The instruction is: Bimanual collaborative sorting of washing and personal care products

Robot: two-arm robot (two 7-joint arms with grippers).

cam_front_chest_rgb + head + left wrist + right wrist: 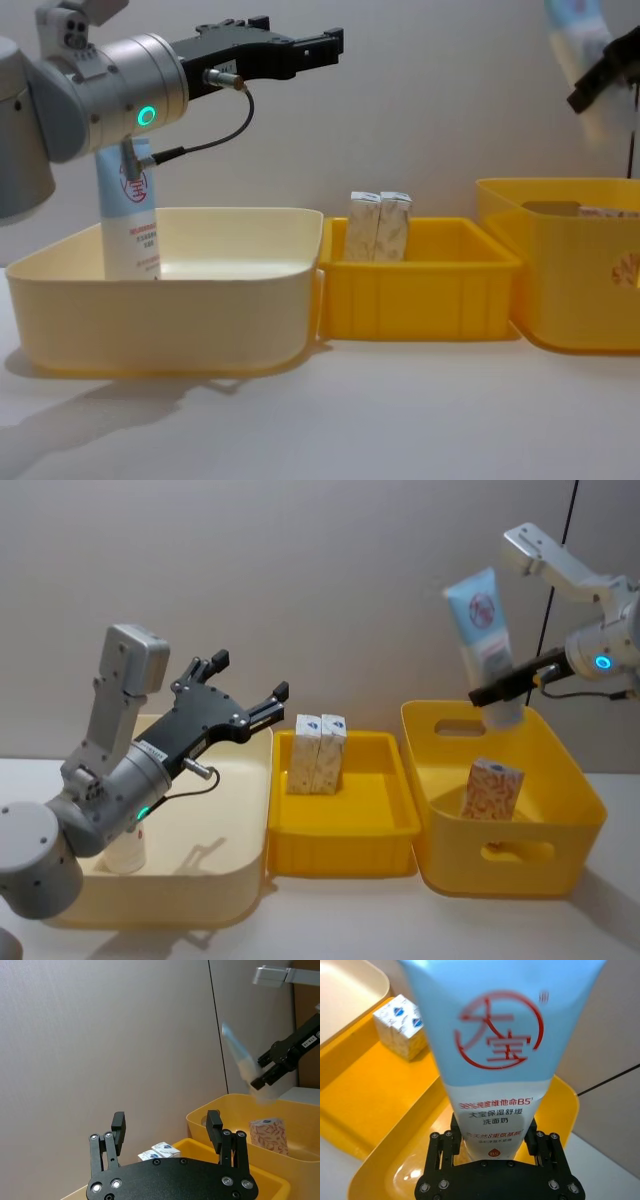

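Squeeze tube (pixel 484 630), soft light-blue-and-white plastic with a red circle mark, is being released near its cap end by the right hand (pixel 497 691) above the deep yellow bin (pixel 560 825). Left of that bin: two patterned cartons (pixel 318 754) upright in a shallow yellow tray (pixel 345 830); left hand (pixel 248 691) spread empty over a smooth cream tub (pixel 225 880) holding another tube (pixel 129 215).

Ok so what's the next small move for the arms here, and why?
Probably the right gripper lets its tube fall into the bin below. That tube is above the deep yellow bin, which holds a carton, while the other tube stands in the cream bin, and the left gripper waits open.
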